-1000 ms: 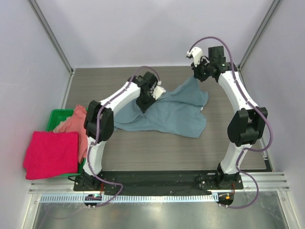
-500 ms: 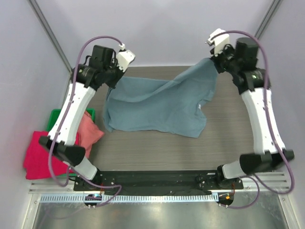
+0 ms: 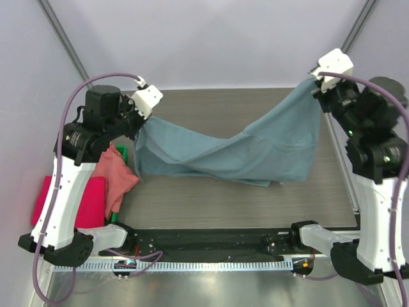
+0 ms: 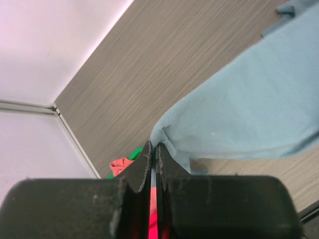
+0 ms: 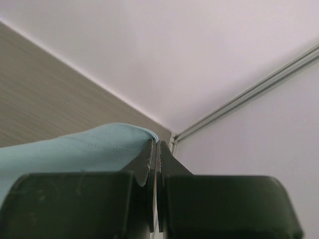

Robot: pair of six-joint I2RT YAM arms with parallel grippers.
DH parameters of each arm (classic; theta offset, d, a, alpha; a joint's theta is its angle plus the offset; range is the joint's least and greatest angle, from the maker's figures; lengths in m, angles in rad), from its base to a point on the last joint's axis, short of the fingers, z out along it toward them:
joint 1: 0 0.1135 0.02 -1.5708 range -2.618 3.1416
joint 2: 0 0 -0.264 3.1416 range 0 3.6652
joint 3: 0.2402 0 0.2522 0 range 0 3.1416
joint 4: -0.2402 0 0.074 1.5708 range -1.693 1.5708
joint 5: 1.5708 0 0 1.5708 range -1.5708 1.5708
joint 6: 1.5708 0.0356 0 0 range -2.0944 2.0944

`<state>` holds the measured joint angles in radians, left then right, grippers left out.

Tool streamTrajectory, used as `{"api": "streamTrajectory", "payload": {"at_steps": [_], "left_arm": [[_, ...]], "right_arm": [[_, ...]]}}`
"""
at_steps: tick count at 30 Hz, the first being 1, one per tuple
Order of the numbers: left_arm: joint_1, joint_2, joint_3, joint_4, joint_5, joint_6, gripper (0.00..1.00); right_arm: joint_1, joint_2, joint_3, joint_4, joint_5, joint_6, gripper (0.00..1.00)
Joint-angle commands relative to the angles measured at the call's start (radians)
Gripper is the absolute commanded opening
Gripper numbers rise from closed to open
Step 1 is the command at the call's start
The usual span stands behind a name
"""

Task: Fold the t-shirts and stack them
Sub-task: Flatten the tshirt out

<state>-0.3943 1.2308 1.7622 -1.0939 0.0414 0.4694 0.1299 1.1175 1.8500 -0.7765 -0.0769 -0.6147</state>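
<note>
Tabletop below; blue t-shirt sags, pinched by left tool, right tool.

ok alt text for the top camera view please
The left gripper and right gripper hold a slate-blue t-shirt stretched between them above the table. A salmon-pink shirt and crimson shirt lie at far left.

The slate-blue t-shirt is showing as soft, matt cloth, with fine stitching along the hem right at the right gripper's fingers. These are looking like dull black plastic with a faintly grainy skin. The left gripper's fingers are showing the same finish. Below them the table is reading as matt grey wood-grain board. Beside the left fingers, the salmon-pink t-shirt and crimson-pink t-shirt are looking like matt cloth, and the green bin like smooth plastic.
</note>
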Motion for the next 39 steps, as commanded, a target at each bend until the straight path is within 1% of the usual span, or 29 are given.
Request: {"api": "streamTrajectory", "payload": {"at_steps": [1,4,5,6,7,8,10,12,13,14,15,16,18,19,20,21,22,23,24,25,27,28,29,30,34,36,39], "left_arm": [[0.0,0.128,-0.03,0.098,-0.023,0.044,0.0],[0.0,0.234,-0.035,0.069,0.001,0.035,0.0],[0.0,0.302,-0.05,0.065,0.014,0.029,0.0],[0.0,0.334,-0.064,0.071,0.027,0.029,0.0],[0.002,0.366,-0.081,0.08,0.061,0.031,0.0],[0.0,0.43,-0.125,0.124,0.074,0.028,0.0],[0.002,0.508,-0.141,0.159,0.101,0.028,0.0],[0.002,0.636,-0.119,0.212,0.103,0.026,0.0],[0.005,0.683,-0.09,0.229,0.098,0.022,0.0],[0.008,0.729,-0.054,0.248,0.063,0.014,0.04],[0.015,0.83,0.054,0.258,0.031,-0.03,0.1],[0.021,0.869,0.115,0.258,-0.012,-0.06,0.24],[0.047,0.93,0.233,0.218,-0.032,-0.129,0.28],[0.075,0.917,0.271,0.212,-0.032,-0.193,0.35],[0.084,0.892,0.254,0.227,-0.032,-0.215,0.4],[0.09,0.816,0.223,0.235,-0.032,-0.225,0.45],[0.091,0.775,0.138,0.239,-0.032,-0.226,0.5],[0.091,0.739,0.097,0.223,-0.012,-0.229,0.54],[0.091,0.699,0.059,0.206,0.029,-0.232,0.56],[0.091,0.641,-0.028,0.186,0.055,-0.233,0.58],[0.091,0.589,-0.119,0.144,0.099,-0.248,0.57],[0.091,0.57,-0.162,0.137,0.116,-0.245,0.54],[0.091,0.54,-0.232,0.12,0.135,-0.241,0.53],[0.091,0.532,-0.257,0.115,0.15,-0.244,0.52],[0.094,0.553,-0.283,0.108,0.209,-0.241,0.55],[0.112,0.587,-0.271,0.118,0.213,-0.238,0.54],[0.136,0.639,-0.245,0.115,0.215,-0.203,0.49]], "right_arm": [[-0.003,0.096,-0.113,0.146,0.117,-0.072,0.01],[-0.053,0.175,-0.176,0.189,0.089,-0.082,0.01],[-0.076,0.201,-0.204,0.197,0.091,-0.082,0.01],[-0.087,0.249,-0.218,0.201,0.054,-0.08,0.01],[-0.096,0.278,-0.231,0.207,0.046,-0.077,0.01],[-0.104,0.303,-0.254,0.218,0.037,-0.076,0.01],[-0.108,0.387,-0.273,0.23,0.042,-0.071,0.01],[-0.116,0.45,-0.273,0.247,0.042,-0.06,0.01],[-0.116,0.514,-0.267,0.256,0.042,-0.056,0.01],[-0.118,0.557,-0.232,0.258,0.045,-0.048,0.01],[-0.118,0.591,-0.206,0.261,0.045,-0.037,0.01],[-0.116,0.664,-0.148,0.264,0.042,-0.028,0.01],[-0.118,0.717,-0.092,0.267,0.028,0.001,0.01],[-0.118,0.76,-0.048,0.267,0.022,0.012,0.01],[-0.118,0.774,-0.032,0.267,0.017,0.021,0.01],[-0.118,0.789,-0.022,0.269,0.0,0.038,0.01],[-0.116,0.795,-0.012,0.267,-0.007,0.046,0.01],[-0.116,0.803,-0.014,0.267,-0.014,0.053,0.01],[-0.118,0.801,-0.017,0.267,-0.032,0.062,0.01],[-0.116,0.8,-0.031,0.269,-0.037,0.064,0.01],[-0.118,0.789,-0.051,0.269,-0.049,0.067,0.01],[-0.118,0.783,-0.07,0.27,-0.055,0.073,0.01],[-0.118,0.78,-0.08,0.273,-0.06,0.078,0.01],[-0.118,0.771,-0.089,0.273,-0.063,0.082,0.01],[-0.115,0.754,-0.12,0.27,-0.083,0.07,0.01],[-0.112,0.755,-0.117,0.269,-0.084,0.067,0.01],[-0.11,0.754,-0.11,0.26,-0.083,0.072,0.01]]}}
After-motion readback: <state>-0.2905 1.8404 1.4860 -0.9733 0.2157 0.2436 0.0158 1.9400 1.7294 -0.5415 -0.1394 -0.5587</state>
